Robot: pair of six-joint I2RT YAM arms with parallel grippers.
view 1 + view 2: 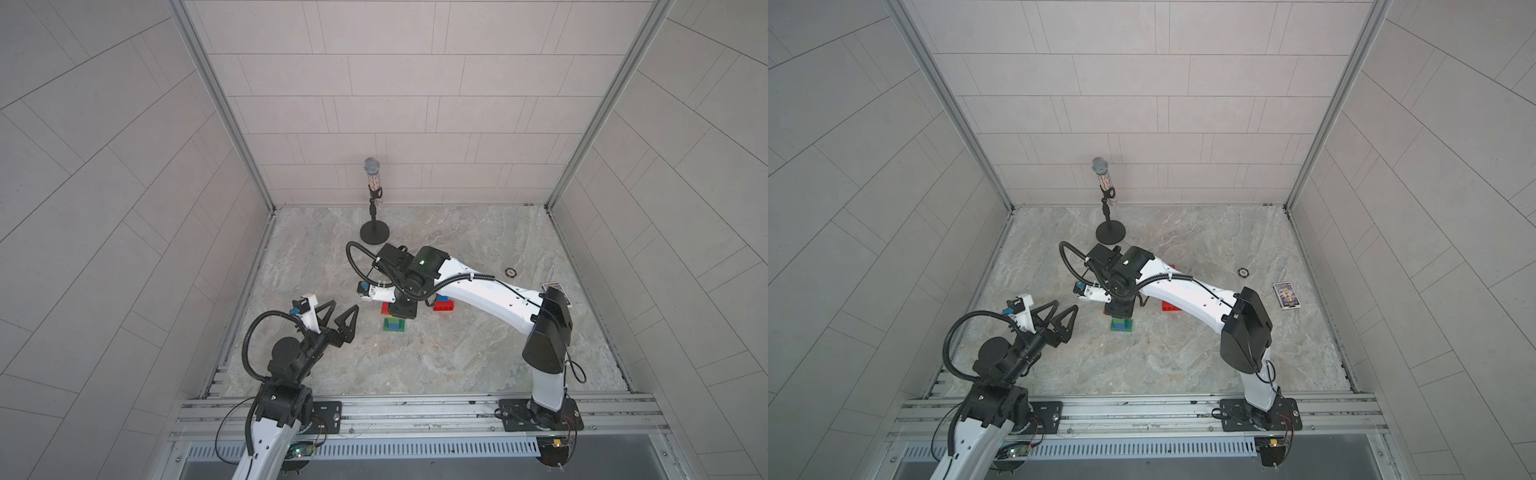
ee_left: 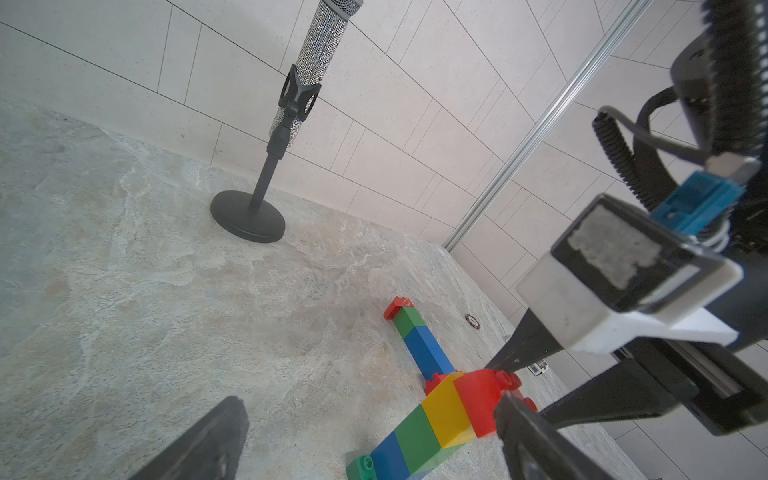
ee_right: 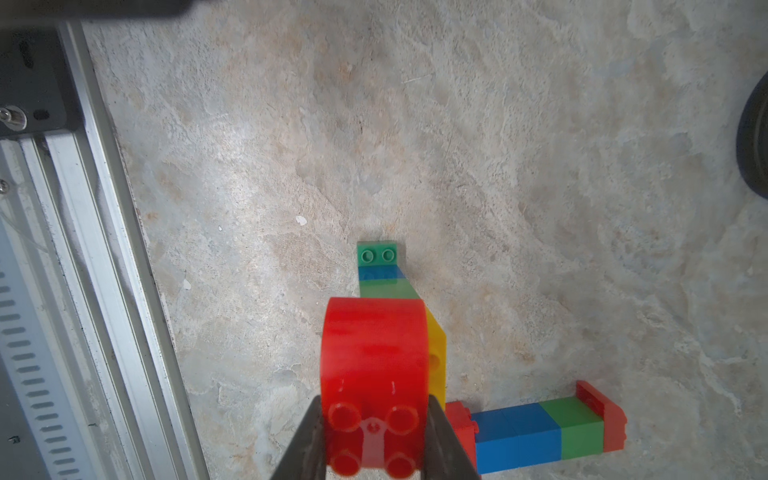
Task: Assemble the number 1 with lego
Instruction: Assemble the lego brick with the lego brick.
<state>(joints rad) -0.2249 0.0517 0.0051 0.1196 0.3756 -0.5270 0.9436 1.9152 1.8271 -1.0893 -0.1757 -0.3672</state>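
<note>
A lego column stands on the table: a green base (image 3: 377,254), then blue, green and yellow bricks, with a red brick (image 3: 374,353) on top. My right gripper (image 3: 374,415) comes down from above and is shut on that red brick, one finger (image 2: 517,353) on each side. In both top views the arm hides most of the column, and little but the green and blue foot (image 1: 394,324) (image 1: 1121,326) shows. A second row of lego (image 3: 540,432) (image 2: 419,345), red, blue, green, red, lies flat beside it. My left gripper (image 1: 344,308) (image 2: 370,401) hovers open to the left of the column, holding nothing.
A glittery microphone on a black stand (image 1: 374,232) is behind the bricks. A small ring (image 1: 510,272) and a printed card (image 1: 1286,295) lie at the right. Aluminium rails (image 1: 415,409) run along the table's front edge, and tiled walls close in three sides.
</note>
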